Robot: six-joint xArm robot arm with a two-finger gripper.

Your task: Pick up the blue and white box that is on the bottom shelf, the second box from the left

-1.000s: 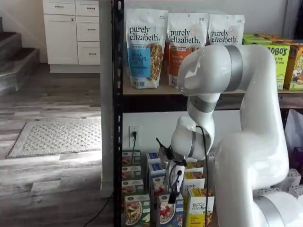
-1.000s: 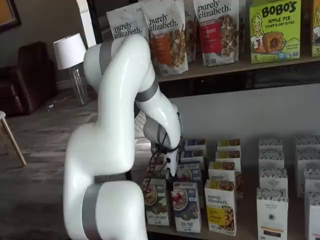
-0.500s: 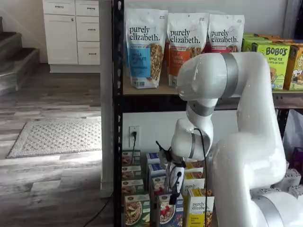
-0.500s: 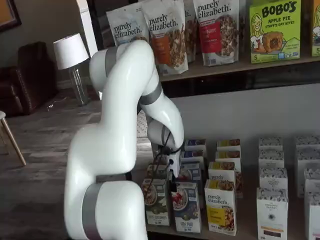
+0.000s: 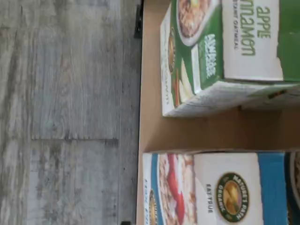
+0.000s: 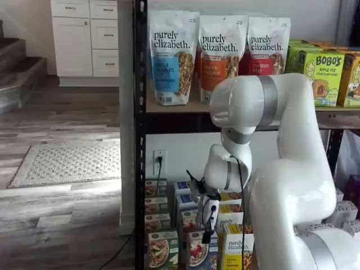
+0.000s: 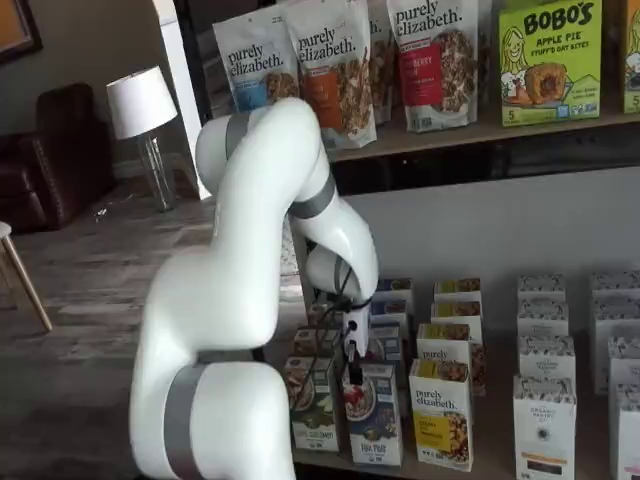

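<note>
Grey plank floor, bent arm [image 6: 292,169] over blue and white box [image 7: 373,412], jaws spread wide, empty

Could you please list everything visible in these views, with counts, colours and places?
Blue and white box: one, front of the bottom shelf, beneath the gripper.
Green-and-white carton: one, front row, beside the blue one.
Yellow-and-white "purely elizabeth" carton: one, front row, on the blue one's other side.
White cartons: several, further along the bottom shelf.
Granola bags: three in a shelf view, white with blue, orange and red, upper board.
Green BOBO'S boxes: upper board.
White cabinet: one, background.
White lamp: one, background.
White robot arm: one.
Gripper: black fingers, spread unclear.
</note>
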